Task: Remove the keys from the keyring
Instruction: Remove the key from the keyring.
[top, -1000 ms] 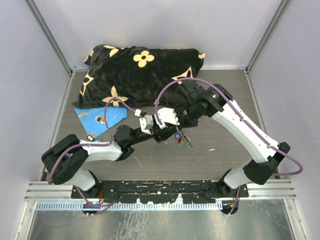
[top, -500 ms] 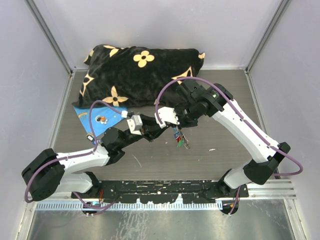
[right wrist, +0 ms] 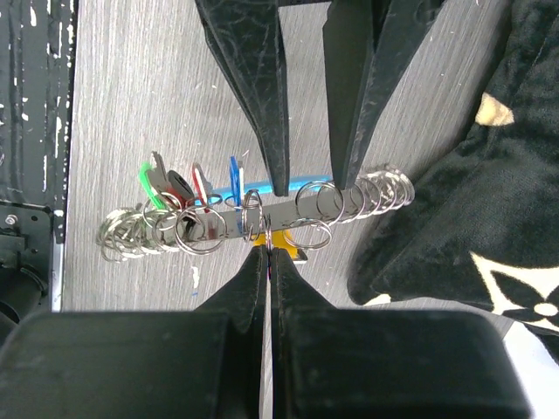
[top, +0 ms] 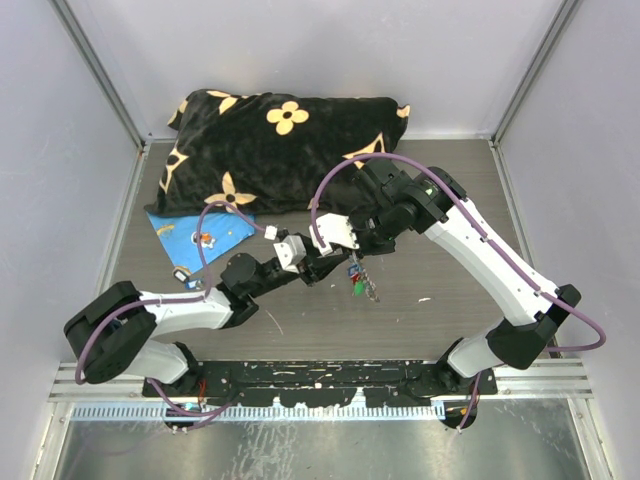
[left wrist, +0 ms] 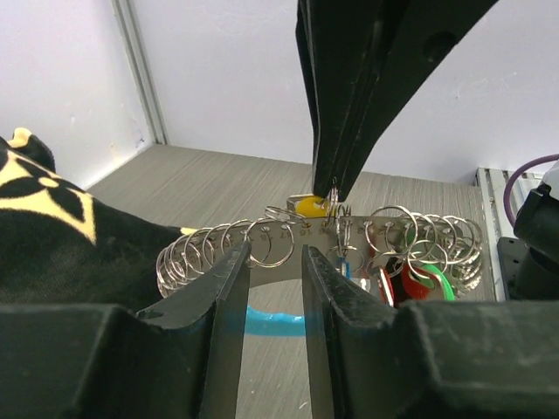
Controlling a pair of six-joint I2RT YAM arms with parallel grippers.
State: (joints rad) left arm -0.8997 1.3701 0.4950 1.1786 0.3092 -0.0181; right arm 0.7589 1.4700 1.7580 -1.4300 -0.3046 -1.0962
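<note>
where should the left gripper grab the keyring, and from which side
Probably the flat bar of the keyring, just beside where the right gripper pinches, on the keyless half. Come from the side opposite the right gripper, where the open left gripper hovers at that stretch; the keys hang bunched at the other end, so they stay free.

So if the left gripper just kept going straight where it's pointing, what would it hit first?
The keyring: its row of metal rings lies right across the gap of the open left gripper, seemingly almost touching. Just beyond, the right gripper pinches it from above, though depth is hard to judge.
</note>
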